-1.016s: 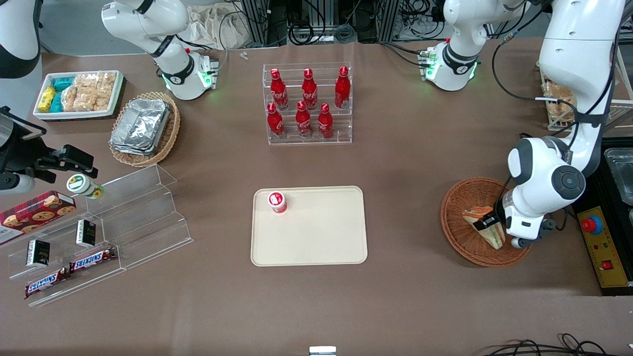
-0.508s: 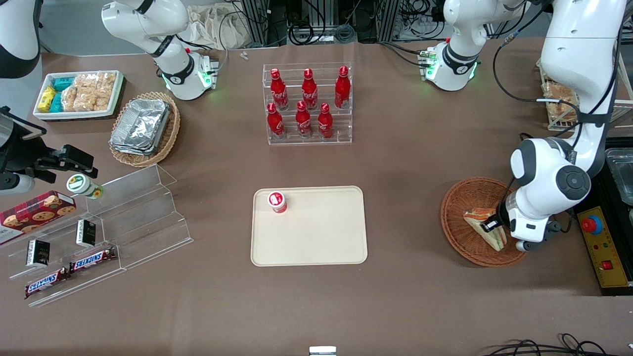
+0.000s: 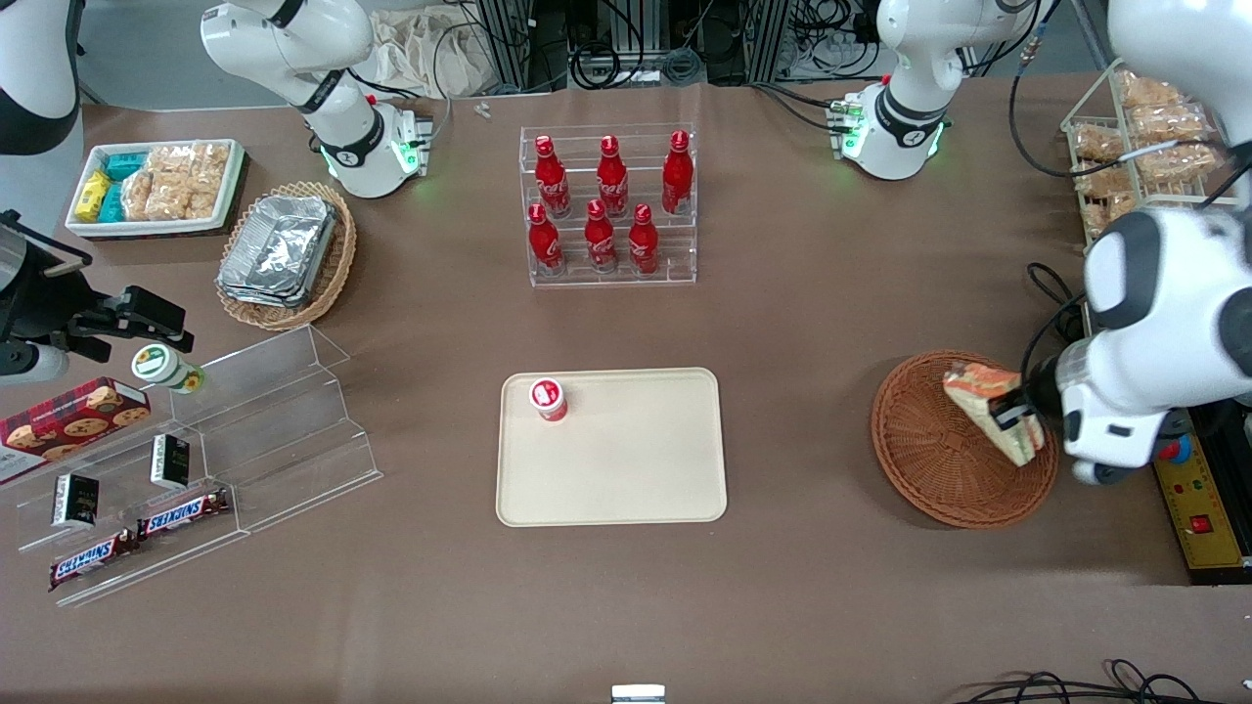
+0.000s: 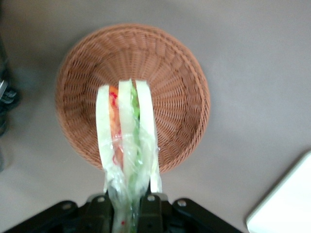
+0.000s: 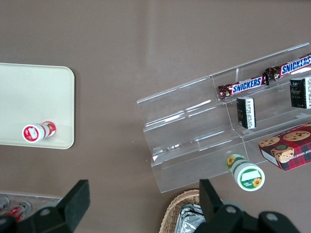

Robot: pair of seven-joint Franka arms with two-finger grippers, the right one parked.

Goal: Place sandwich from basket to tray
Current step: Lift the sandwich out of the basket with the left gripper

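The gripper [image 3: 1017, 422] is clamped on the sandwich [image 3: 993, 409], fingers pinching the wrapped end so the wedge sticks out edge-on, bread slices and filling stripes facing the wrist camera. In the wrist view the sandwich [image 4: 127, 145] hangs well above the basket [image 4: 180, 63], not touching the weave, so I judge the lift is done and the carry comes next. Holding it by the narrow end keeps the broad end free to land flat; downside is the wrap looks loose there and could slip if the arm swings hard.

Taking the basket as reference:
- The sandwich is over the basket's [image 3: 929, 489] part toward the working arm's end of the table, above rim height as far as I can tell.
- The tray [image 3: 626, 489] lies well apart from the basket, toward the parked arm's end, at about the same distance from the front camera. Bare table [image 3: 802, 440] between them, nothing to clip.
- One small red-and-white cup [image 3: 549, 399] stands on the tray, at the corner farthest from the basket and away from the front camera. The rest of the tray is free, and the half nearest the basket is the obvious drop zone.
- The bottle rack [image 3: 608, 205] is farther from the front camera than both basket and tray, off the straight path.

Edges to mind: basket rim on exit and the tray's low rim on descent. Set down inside the rim, not across it.
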